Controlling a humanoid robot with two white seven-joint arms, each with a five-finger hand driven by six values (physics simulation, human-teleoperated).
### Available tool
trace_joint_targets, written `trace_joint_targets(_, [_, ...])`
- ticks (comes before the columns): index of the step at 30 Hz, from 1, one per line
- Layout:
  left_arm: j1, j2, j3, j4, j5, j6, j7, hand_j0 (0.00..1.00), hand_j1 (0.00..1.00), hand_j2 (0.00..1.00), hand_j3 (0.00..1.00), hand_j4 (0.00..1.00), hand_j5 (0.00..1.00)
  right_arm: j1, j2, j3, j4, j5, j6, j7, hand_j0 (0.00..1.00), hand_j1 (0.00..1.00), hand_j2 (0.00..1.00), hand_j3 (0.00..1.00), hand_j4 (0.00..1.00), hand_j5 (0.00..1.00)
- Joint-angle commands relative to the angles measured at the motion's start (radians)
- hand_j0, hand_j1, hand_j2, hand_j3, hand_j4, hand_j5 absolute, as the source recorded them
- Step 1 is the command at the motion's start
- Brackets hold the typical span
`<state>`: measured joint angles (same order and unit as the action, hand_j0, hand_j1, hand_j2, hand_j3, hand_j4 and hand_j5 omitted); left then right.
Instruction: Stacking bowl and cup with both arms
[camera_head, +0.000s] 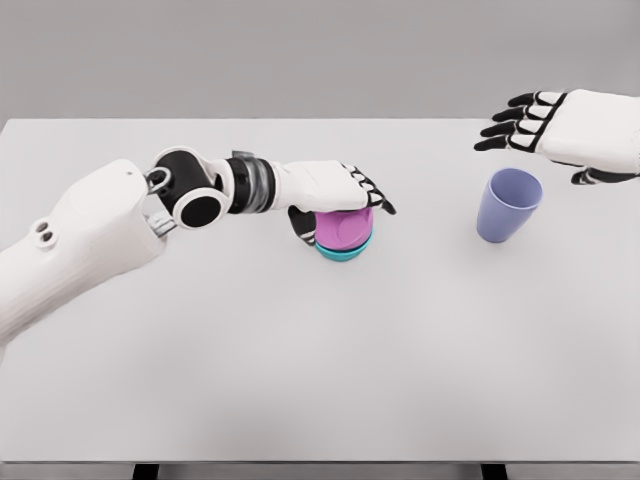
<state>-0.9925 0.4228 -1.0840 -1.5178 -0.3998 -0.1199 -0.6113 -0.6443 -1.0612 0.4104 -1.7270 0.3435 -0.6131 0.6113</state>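
A pink bowl (345, 228) sits nested on a teal bowl (344, 252) near the middle of the white table (320, 380). My left hand (340, 205) lies over the pink bowl, fingers curled across its top and thumb down its left side. To the right stands a lavender cup (508, 205), upright and tilted slightly. My right hand (525, 125) hovers above and just right of the cup, fingers spread, holding nothing.
The left forearm (120, 225) stretches across the table's left half. The table's front edge (320, 462) runs along the bottom of the view.
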Motion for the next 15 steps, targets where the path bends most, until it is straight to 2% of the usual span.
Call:
trace_joint_targets(1, [0.000,0.046,0.010,-0.070,0.030,0.000,0.000,1.00,1.00,1.00,1.00,1.00,1.00,0.000,0.004,0.027,0.056,0.003,0.002,0.000,1.00,1.00,1.00,1.00,1.00,1.00])
trace_joint_targets(3, [-0.003,0.134,0.070,-0.154,0.150,-0.001,0.000,1.00,1.00,1.00,1.00,1.00,1.00,-0.006,0.007,0.025,0.148,0.002,0.002,0.000,1.00,1.00,1.00,1.00,1.00,1.00])
trace_joint_targets(5, [-0.003,0.211,0.133,-0.199,0.260,-0.102,0.000,1.00,1.00,1.00,1.00,1.00,1.00,-0.009,0.018,0.028,0.184,0.002,0.002,0.000,1.00,1.00,1.00,1.00,1.00,1.00])
trace_joint_targets(7, [-0.006,0.287,0.194,-0.202,0.427,-0.251,0.000,1.00,1.00,1.00,1.00,1.00,1.00,-0.012,0.035,0.048,0.188,0.003,0.002,0.000,1.00,1.00,1.00,1.00,1.00,1.00])
trace_joint_targets(10, [0.003,0.458,0.220,-0.206,0.622,-0.408,0.000,1.00,1.00,1.00,1.00,1.00,1.00,-0.041,0.061,0.097,0.225,0.003,0.002,0.000,1.00,1.00,1.00,1.00,1.00,1.00])
trace_joint_targets(11, [0.027,0.496,0.245,-0.205,0.714,-0.491,0.000,1.00,1.00,1.00,1.00,1.00,1.00,-0.074,0.078,0.136,0.259,0.005,0.002,0.000,1.00,1.00,1.00,1.00,1.00,1.00])
trace_joint_targets(13, [0.147,0.582,0.295,-0.196,0.947,-0.491,0.000,1.00,1.00,1.00,1.00,1.00,1.00,-0.101,0.083,0.212,0.287,0.005,0.002,0.000,1.00,1.00,1.00,1.00,1.00,1.00])
trace_joint_targets(14, [0.199,0.612,0.320,-0.193,1.039,-0.491,0.000,1.00,1.00,1.00,1.00,1.00,1.00,-0.106,0.084,0.219,0.296,0.005,0.002,0.000,1.00,1.00,1.00,1.00,1.00,1.00])
trace_joint_targets(15, [0.245,0.631,0.342,-0.179,1.093,-0.491,0.000,1.00,1.00,1.00,1.00,1.00,1.00,-0.106,0.095,0.220,0.300,0.005,0.002,0.000,1.00,1.00,1.00,1.00,1.00,1.00])
